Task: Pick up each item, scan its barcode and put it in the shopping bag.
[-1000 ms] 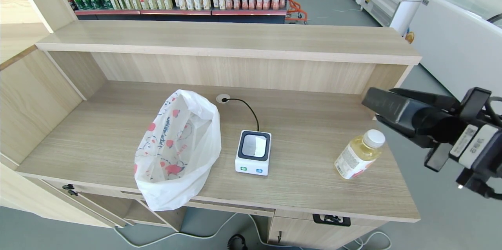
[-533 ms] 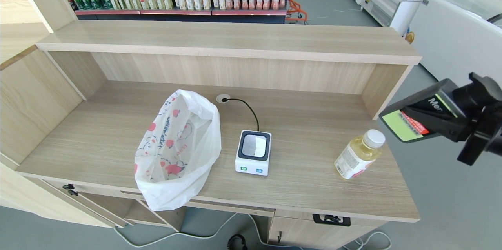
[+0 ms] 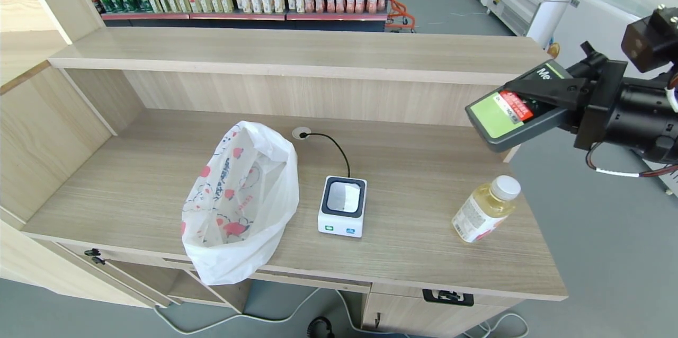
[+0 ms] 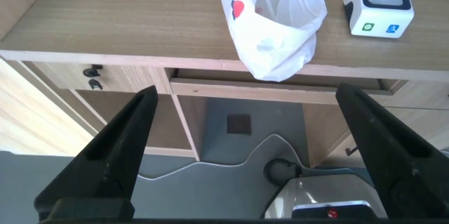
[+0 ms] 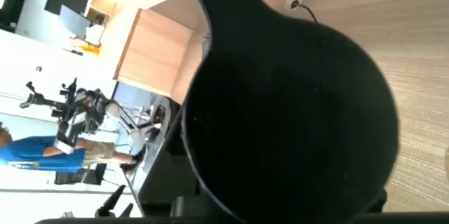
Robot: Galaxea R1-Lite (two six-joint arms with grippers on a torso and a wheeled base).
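Note:
My right gripper (image 3: 553,100) is shut on a black container (image 3: 507,115) with a green and red label, held in the air above the desk's right end. Its round black underside (image 5: 295,112) fills much of the right wrist view. A bottle of yellow drink (image 3: 484,211) with a white cap stands upright on the desk below it. The white barcode scanner (image 3: 342,205) sits mid-desk, with the open white shopping bag (image 3: 238,200) to its left. My left gripper (image 4: 247,97) hangs open in front of the desk, holding nothing; the bag (image 4: 273,20) and scanner (image 4: 379,3) lie beyond it.
A raised counter shelf (image 3: 307,54) backs the desk, and a wooden side wall closes in its left end. The scanner's black cable (image 3: 333,147) runs to a hole in the desktop. Drawers (image 4: 273,90) sit under the front edge. Shop shelves and freezers stand behind.
The right gripper has turned the black container so its labelled face shows, then lifted it up and leftward over the desk's right end. Bottle, scanner and bag have stayed put.

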